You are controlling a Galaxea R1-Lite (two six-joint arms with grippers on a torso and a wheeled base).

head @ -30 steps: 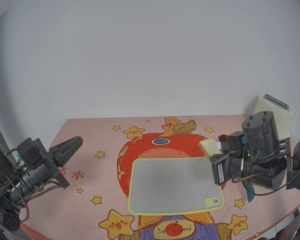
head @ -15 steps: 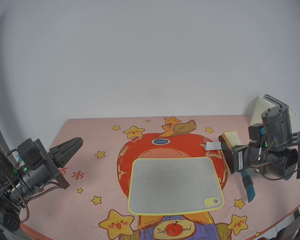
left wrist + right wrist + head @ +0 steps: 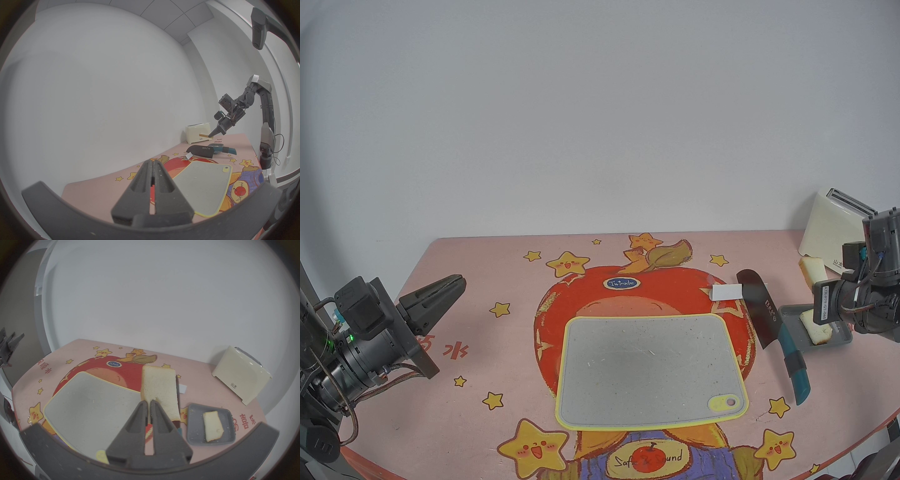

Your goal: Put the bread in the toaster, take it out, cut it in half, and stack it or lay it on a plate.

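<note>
Left gripper [image 3: 440, 292]: fingers pressed together, over the table's left edge.
Cutting board [image 3: 650, 369]: centre.
Knife [image 3: 765, 312]: between board and grey tray [image 3: 797, 322], just beside the tray.
Bread piece [image 3: 820, 330]: in tray.
Right gripper [image 3: 149, 407]: clamped on bread slice [image 3: 159, 387], raised near tray.
Toaster [image 3: 837, 234]: far right, apart from the slice.

Right gripper [image 3: 825, 292] holds bread slice [image 3: 813, 270] over grey tray [image 3: 794, 314]. Toaster [image 3: 836, 232] stands just behind the gripper; knife [image 3: 765, 309] lies to its left.
</note>
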